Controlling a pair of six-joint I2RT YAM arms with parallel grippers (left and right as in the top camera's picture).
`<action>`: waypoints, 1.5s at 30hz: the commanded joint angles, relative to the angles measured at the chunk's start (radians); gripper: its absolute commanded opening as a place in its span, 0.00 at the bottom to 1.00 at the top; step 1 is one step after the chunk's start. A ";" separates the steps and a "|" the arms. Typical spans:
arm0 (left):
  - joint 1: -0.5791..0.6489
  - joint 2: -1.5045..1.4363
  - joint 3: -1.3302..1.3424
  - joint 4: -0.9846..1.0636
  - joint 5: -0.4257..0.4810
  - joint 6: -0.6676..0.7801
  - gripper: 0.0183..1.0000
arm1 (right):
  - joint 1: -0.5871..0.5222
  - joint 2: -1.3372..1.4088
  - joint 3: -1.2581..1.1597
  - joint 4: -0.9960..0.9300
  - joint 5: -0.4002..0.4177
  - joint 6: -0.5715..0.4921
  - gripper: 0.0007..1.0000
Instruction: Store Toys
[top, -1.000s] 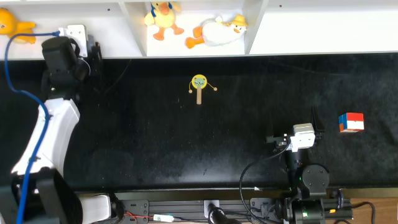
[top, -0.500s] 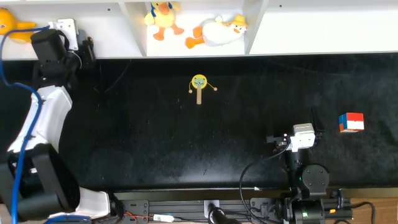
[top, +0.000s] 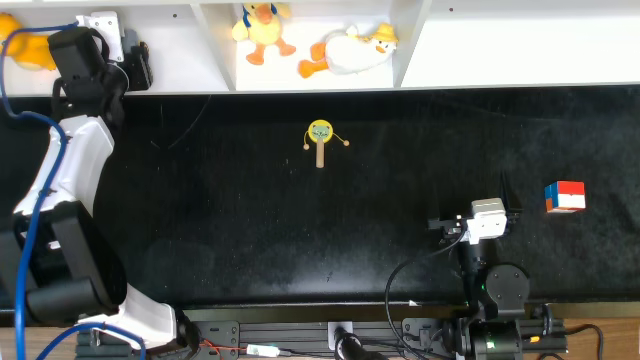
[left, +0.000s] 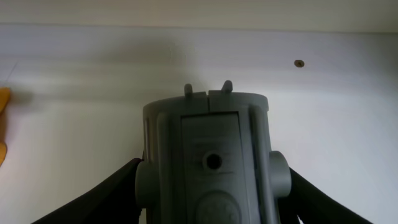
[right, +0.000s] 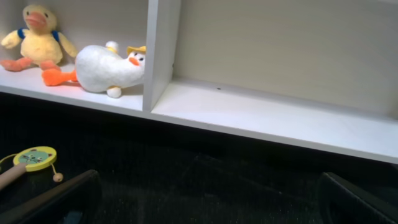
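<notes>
My left gripper (top: 110, 38) is up at the white shelf's left compartment (top: 170, 60), shut on a grey plastic toy (left: 208, 143) whose pale end (top: 103, 20) pokes into the opening. An orange plush (top: 20, 45) lies just left of it. In the middle compartment sit a yellow duck (top: 262, 25) and a white goose (top: 350, 50). A small rattle drum (top: 320, 135) lies on the black table, and a coloured cube (top: 564, 196) at the right. My right gripper (right: 208, 182) rests open near the front edge, well away from all toys.
The shelf's right compartment (right: 273, 112) has a bare white floor. The black tabletop (top: 250, 220) has wide free room between the rattle and the front edge. A blue cable (top: 45, 170) runs along the left arm.
The left arm has swung up and left, carrying the grey toy deeper into the left shelf compartment. The right arm has not moved.
</notes>
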 joint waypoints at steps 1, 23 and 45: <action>0.002 0.014 0.038 0.011 0.012 0.019 0.02 | -0.005 -0.003 -0.013 0.004 -0.006 -0.003 1.00; 0.003 0.047 0.038 0.029 0.010 0.015 0.35 | -0.005 -0.003 -0.013 0.004 -0.006 -0.003 1.00; 0.003 0.053 0.038 0.013 0.011 0.011 0.83 | -0.005 -0.003 -0.013 0.004 -0.006 -0.003 1.00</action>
